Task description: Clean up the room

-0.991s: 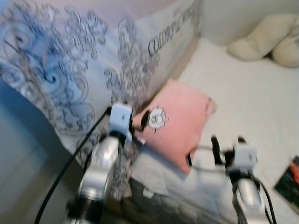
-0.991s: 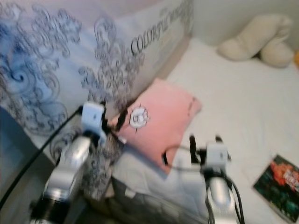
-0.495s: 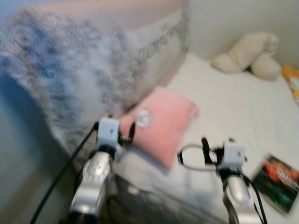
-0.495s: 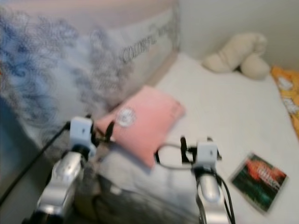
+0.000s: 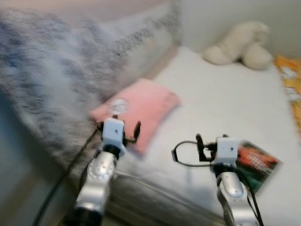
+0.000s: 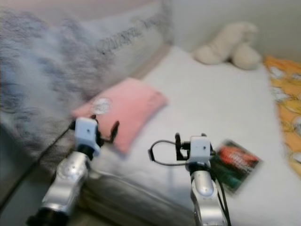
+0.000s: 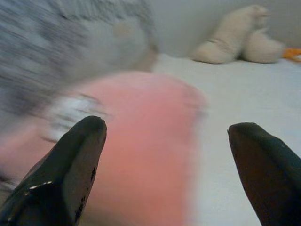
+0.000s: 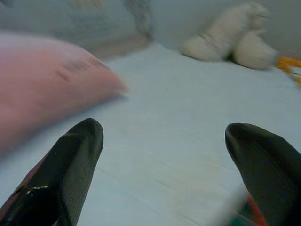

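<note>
Lying on the white bed (image 5: 225,99), the pink pillow (image 5: 141,106) sits beside the patterned duvet (image 5: 51,80). Since a second ago the camera has swung right, revealing more bed and more of the orange blanket (image 5: 291,84). Left gripper (image 5: 126,129) and right gripper (image 5: 209,143) hover spread, holding nothing. A plush toy (image 5: 240,42) lies beyond the pillow.

Wide bare stretch of white bed (image 5: 221,94) lies ahead of both arms, room to reach across it. On the left, a pink pillow (image 5: 141,106) blocks the way just before the left gripper (image 7: 167,160), jaws spread, with a big patterned pillow (image 5: 56,80) walling that side. Near the right gripper (image 8: 164,160), jaws apart, a book (image 5: 254,162) lies flat. A plush toy (image 5: 237,44) sits against the far wall.
</note>
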Controlling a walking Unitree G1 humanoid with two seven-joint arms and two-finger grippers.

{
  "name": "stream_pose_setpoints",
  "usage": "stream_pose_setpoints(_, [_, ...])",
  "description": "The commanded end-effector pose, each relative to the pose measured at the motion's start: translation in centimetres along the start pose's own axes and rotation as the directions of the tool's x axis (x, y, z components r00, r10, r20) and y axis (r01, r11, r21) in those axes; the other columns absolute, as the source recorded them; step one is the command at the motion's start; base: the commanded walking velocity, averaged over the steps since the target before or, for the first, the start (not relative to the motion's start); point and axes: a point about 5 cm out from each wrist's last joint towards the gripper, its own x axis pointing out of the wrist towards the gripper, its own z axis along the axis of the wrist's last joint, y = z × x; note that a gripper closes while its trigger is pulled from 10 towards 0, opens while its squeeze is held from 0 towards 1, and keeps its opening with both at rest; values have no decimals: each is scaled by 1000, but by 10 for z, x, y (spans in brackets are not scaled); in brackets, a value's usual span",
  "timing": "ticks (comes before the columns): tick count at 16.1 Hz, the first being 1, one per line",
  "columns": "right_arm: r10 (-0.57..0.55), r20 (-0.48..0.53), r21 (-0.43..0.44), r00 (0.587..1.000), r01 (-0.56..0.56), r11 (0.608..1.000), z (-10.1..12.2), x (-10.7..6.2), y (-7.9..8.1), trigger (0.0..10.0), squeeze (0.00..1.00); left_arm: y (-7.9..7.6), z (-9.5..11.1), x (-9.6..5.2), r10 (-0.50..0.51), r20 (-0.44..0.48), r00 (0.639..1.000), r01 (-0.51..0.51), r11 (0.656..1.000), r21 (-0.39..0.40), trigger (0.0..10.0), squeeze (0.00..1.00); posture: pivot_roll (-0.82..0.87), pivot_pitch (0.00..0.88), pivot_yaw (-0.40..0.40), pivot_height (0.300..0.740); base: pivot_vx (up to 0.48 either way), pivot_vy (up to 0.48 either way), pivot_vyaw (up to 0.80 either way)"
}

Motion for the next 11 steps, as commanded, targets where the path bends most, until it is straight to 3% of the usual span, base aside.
stream_pose_setpoints(1, [-26,-12,5,1000,26,1000,-1,1,-4,10000,0,-2,8,6,-9,29,1000,9,1000,12,10000,0,153,0,-27,740,0,-480,0])
stream_pose_setpoints(4, [21,-24,0,999,-21,1000,-2,2,2,10000,0,-4,9,12,-36,42,998,34,998,46,10000,0,150,0,-47,740,0,-480,0])
stream_pose_setpoints(5, [42,-48,-2,998,-42,999,-4,3,4,10000,0,-4,-4,17,-24,-58,998,29,995,100,10000,0,155,0,-63,740,0,0,-688])
stream_pose_setpoints(6, [47,-49,-12,998,-48,999,-5,3,4,10000,0,-1,-8,19,-12,-89,996,23,992,126,10000,0,157,0,-69,740,0,0,-688])
stream_pose_setpoints(10, [-14,-34,56,999,16,998,1,13,3,10000,0,14,-2,19,0,-50,999,5,995,101,10000,0,184,0,-47,740,0,0,-684])
stream_pose_setpoints(11, [-7,-42,62,999,9,998,-1,12,6,10000,0,15,-2,20,0,-42,999,6,990,139,10000,0,185,0,-38,740,0,0,-681])
